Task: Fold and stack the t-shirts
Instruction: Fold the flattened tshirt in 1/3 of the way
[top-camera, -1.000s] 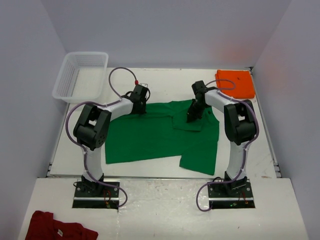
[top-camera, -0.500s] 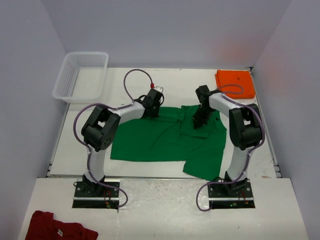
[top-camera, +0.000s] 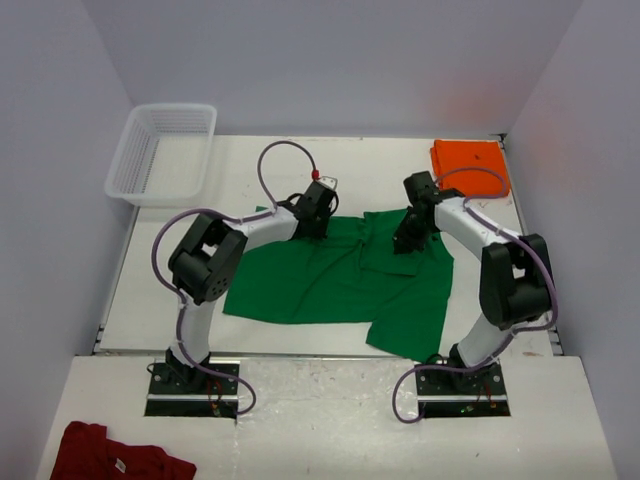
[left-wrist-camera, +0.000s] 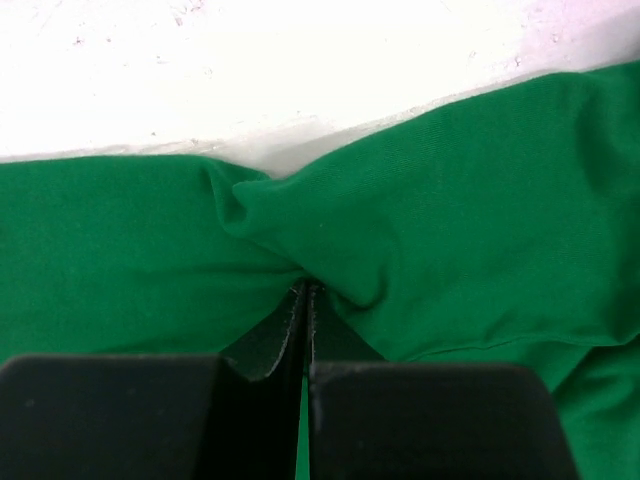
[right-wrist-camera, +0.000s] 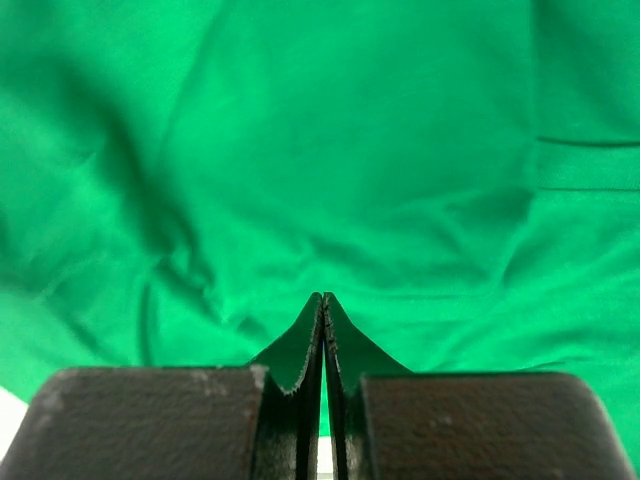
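The green t-shirt (top-camera: 320, 280) lies partly spread on the white table, with a folded flap near its right shoulder. My left gripper (top-camera: 318, 216) is shut at the shirt's far edge, and cloth puckers at its fingertips (left-wrist-camera: 305, 288). My right gripper (top-camera: 408, 238) is shut and empty above the green shirt (right-wrist-camera: 300, 150) near its upper right, with green cloth filling the right wrist view. The orange t-shirt (top-camera: 470, 166) lies folded flat at the far right corner, apart from both grippers.
A clear plastic basket (top-camera: 160, 152) stands at the far left corner. A dark red garment with a white tag (top-camera: 110, 458) lies on the near shelf at bottom left. The table's bare white surface (left-wrist-camera: 300, 60) runs behind the shirt's far edge.
Both grippers have moved to the right, staying shut, and the green shirt has been dragged right with them. Its right side now lies closer to the right table edge.
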